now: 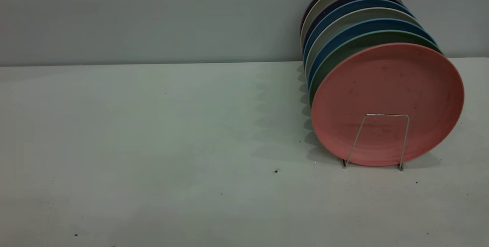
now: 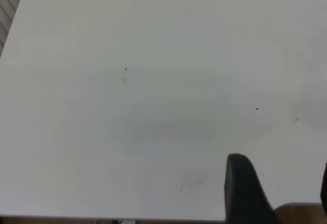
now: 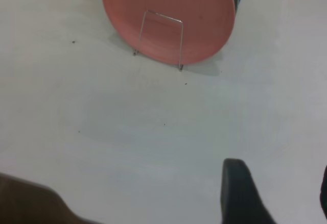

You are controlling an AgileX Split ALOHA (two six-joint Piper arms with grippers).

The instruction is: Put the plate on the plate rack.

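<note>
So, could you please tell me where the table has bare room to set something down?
The table is bare left of the plate and along its near edge. It is crowded at the right, where the rack holds a full row of plates.

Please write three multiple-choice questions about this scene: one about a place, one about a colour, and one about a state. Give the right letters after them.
1. Where does the pink plate stand?
A. at the front of the plate rack
B. flat on the table
C. behind the blue plates

2. What colour is the plate directly behind the pink plate?
A. yellow
B. green
C. white

3. What does the right gripper hold?
A. the pink plate
B. a blue plate
C. nothing

Answers: 1 A, it stands on edge behind the front wire loop. 2 B, a green rim shows directly behind it. 3 C, its fingers are apart above bare table.
</note>
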